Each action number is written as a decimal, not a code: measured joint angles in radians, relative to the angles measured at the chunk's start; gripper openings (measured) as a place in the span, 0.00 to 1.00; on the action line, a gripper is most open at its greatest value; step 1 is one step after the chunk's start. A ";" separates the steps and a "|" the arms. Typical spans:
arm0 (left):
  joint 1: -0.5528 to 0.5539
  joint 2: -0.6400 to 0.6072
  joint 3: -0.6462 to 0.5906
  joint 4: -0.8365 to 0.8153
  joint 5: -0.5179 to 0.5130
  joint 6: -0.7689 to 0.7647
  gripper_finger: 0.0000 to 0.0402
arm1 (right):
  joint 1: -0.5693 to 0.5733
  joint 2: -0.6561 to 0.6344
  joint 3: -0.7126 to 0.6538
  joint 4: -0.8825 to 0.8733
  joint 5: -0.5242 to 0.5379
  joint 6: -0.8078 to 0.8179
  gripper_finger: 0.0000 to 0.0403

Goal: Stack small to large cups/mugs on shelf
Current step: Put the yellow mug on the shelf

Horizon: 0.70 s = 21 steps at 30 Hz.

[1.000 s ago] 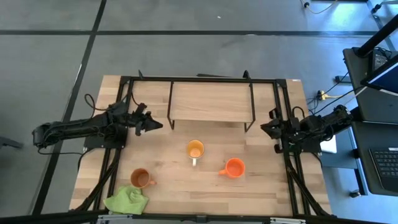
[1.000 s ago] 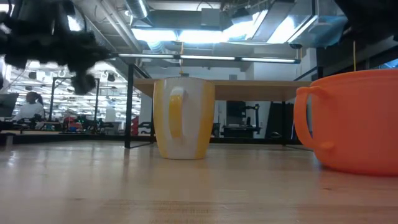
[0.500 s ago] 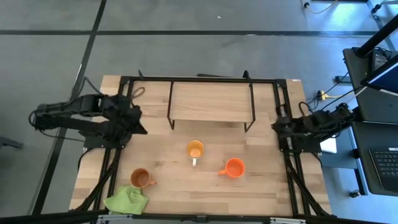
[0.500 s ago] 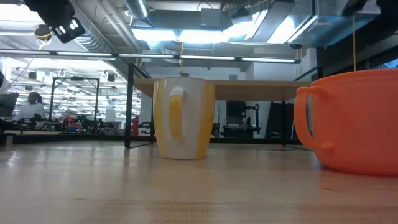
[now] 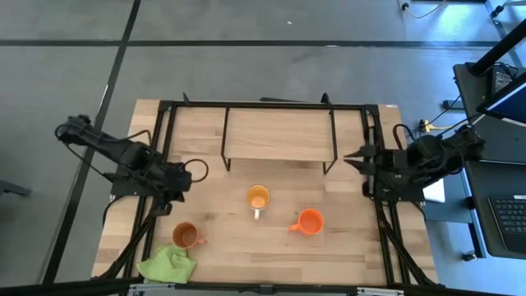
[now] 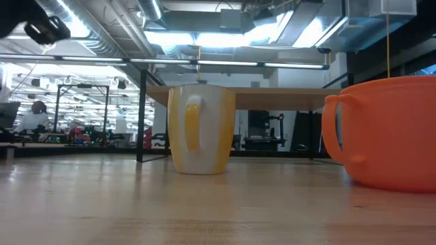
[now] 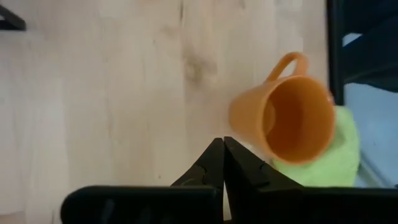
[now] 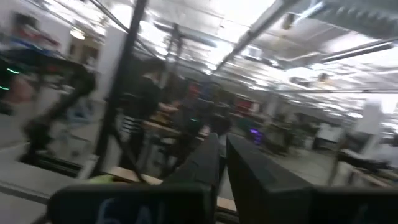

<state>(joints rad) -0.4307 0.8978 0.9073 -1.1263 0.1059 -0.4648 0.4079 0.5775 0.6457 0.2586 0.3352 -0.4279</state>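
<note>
Three mugs stand upright on their bases on the wooden table: the white mug with yellow-orange inside point(image 5: 258, 198) point(image 6: 201, 129) at the middle, the bright orange mug point(image 5: 309, 222) point(image 6: 388, 133) to its right, and the brown mug point(image 5: 186, 236) point(image 7: 286, 121) near the left front, beside the lime-green cloth. The shelf point(image 5: 279, 136) point(image 6: 245, 97) stands on its black legs at the far side with nothing on it. My left gripper point(image 5: 174, 187) point(image 7: 222, 144) is shut and points down at bare table, a little farther back than the brown mug. My right gripper point(image 5: 352, 157) point(image 8: 221, 146) is shut by the right end of the shelf.
A lime-green cloth point(image 5: 168, 265) point(image 7: 336, 155) lies crumpled at the front left corner, touching the brown mug. A black metal frame point(image 5: 164, 107) runs around the table edges. Bare tabletop lies between the mugs and the shelf. People and equipment show in the room beyond.
My left gripper has drawn away from the shelf's left end, swung toward the table's left and then its near edge, and tipped downward, ending above the table just behind the brown mug. The mugs have stayed where they were.
</note>
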 joint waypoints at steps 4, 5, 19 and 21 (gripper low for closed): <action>-0.088 0.000 0.054 0.016 -0.016 -0.053 0.00 | -0.003 0.066 0.073 0.001 0.045 -0.026 0.09; -0.117 0.002 0.068 0.016 -0.015 -0.051 0.00 | -0.007 0.081 0.089 0.001 0.040 -0.026 0.09; -0.412 0.310 0.124 -0.012 -0.036 -0.068 0.00 | -0.014 0.239 0.235 0.022 -0.050 0.054 0.09; -0.404 0.324 0.123 -0.015 -0.040 -0.099 0.00 | -0.014 0.248 0.236 0.021 -0.050 0.093 0.09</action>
<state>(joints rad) -0.8344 1.2215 1.0306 -1.1416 0.0654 -0.5640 0.3939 0.8254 0.8820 0.2801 0.2853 -0.3353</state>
